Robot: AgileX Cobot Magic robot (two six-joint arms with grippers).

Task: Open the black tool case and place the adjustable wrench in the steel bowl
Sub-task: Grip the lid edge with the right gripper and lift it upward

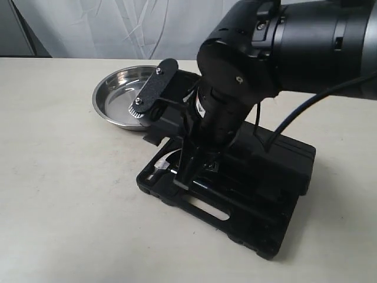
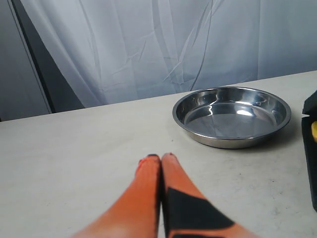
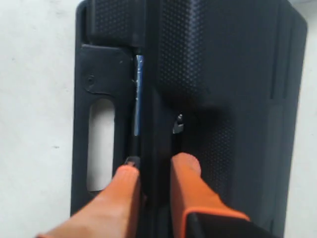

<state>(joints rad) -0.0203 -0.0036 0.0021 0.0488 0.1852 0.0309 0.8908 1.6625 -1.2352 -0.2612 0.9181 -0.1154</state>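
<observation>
Tabletop (image 1: pixel 53 224), pale and matte, carries everything. Nearest lies the large flat black plastic tool case (image 1: pixel 283 177), its moulded handle slot (image 1: pixel 206 210) towards me and its lid about half open. The right hand (image 3: pixel 156 166) comes down on that front edge from a bulky black arm (image 1: pixel 306 41) — one orange finger (image 3: pixel 185 173) on top of the lid, the other under it, so it looks clamped on the lid's rim. A sliver of silver metal (image 3: pixel 138 94) shows under the lid; whether that is the adjustable wrench I cannot tell. The left hand (image 2: pixel 160 157) hovers well above the tabletop, clenched, orange tips touching. Beyond it sits the shallow round stainless steel bowl (image 2: pixel 230 116) — just beside the case. A white curtain (image 2: pixel 148 44) hangs behind.
</observation>
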